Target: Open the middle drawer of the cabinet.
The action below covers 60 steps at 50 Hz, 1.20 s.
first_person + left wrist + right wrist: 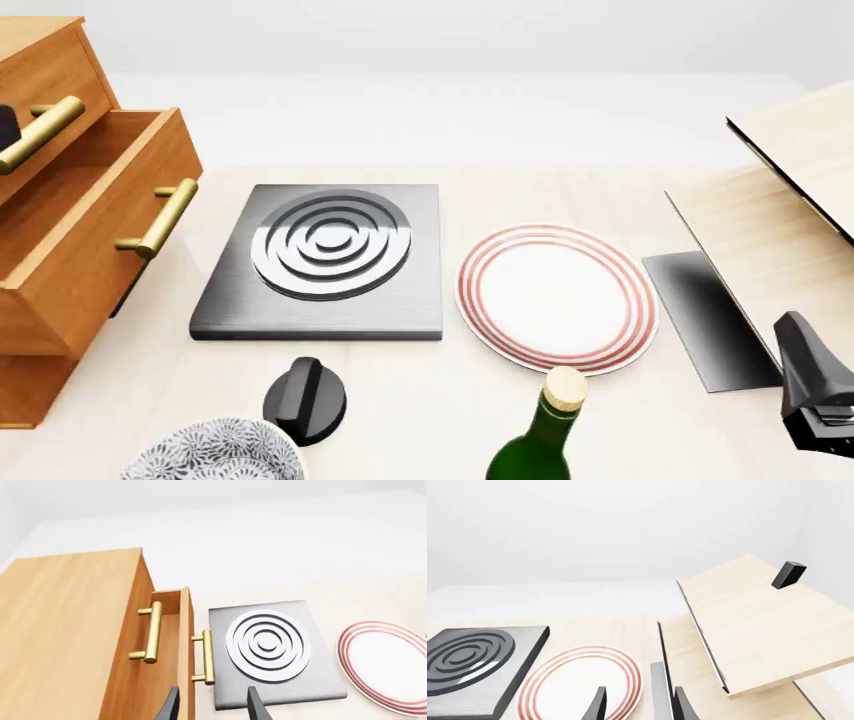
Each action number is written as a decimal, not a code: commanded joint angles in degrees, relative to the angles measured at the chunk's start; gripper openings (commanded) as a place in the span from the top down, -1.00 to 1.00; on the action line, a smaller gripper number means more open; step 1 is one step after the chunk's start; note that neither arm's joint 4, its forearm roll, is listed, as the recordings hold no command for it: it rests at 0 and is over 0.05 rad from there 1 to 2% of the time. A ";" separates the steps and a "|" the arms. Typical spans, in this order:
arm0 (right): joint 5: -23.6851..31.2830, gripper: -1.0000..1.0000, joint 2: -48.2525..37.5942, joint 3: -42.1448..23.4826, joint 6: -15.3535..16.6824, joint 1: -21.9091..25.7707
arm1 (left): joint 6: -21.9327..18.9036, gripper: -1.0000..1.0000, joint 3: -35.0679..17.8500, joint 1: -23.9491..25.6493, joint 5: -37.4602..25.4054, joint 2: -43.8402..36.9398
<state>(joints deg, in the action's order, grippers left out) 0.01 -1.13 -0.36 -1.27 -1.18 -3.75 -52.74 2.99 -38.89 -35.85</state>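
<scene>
On cabinet (54, 300) — two handles; middle drawer (94, 230) open.

The left gripper (212, 705) appeared at the bottom centre of the left wrist view as two dark fingertips with a clear gap between them, nothing held. In the front view, only a small dark part of the left arm (7, 127) showed at the far left edge. The right gripper (639, 705) appeared at the bottom centre of the right wrist view, its two dark fingertips likewise parted and unloaded. In the front view, a dark section of the right arm (814, 385) occupied the lower right corner of the frame.
</scene>
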 commanded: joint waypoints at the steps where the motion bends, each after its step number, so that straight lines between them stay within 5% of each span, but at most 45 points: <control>1: -0.09 -1.00 0.11 0.08 0.21 0.19 | 6.49 -1.00 -0.11 1.00 -0.94 -0.97; 19: -0.09 -1.00 0.11 0.08 0.21 0.18 | 7.94 -1.00 5.80 -1.98 1.27 0.70; 39: -0.09 -1.00 0.10 0.08 0.20 0.18 | 2.91 -1.00 5.62 -8.76 -0.15 1.32; 40: -0.09 -1.00 0.10 0.08 0.19 0.18 | 2.16 -1.00 12.39 -8.92 10.83 -2.67; 42: -0.10 -1.00 0.09 0.08 0.21 0.18 | 1.24 -1.00 14.92 -9.52 15.65 -5.28; 60: -0.10 -1.00 0.08 0.08 0.20 0.18 | -3.37 -1.00 17.52 -7.61 24.68 -14.28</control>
<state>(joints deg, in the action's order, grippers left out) 0.01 -1.13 -0.36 -1.27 -1.18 -6.48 -37.65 -6.13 -20.82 -45.71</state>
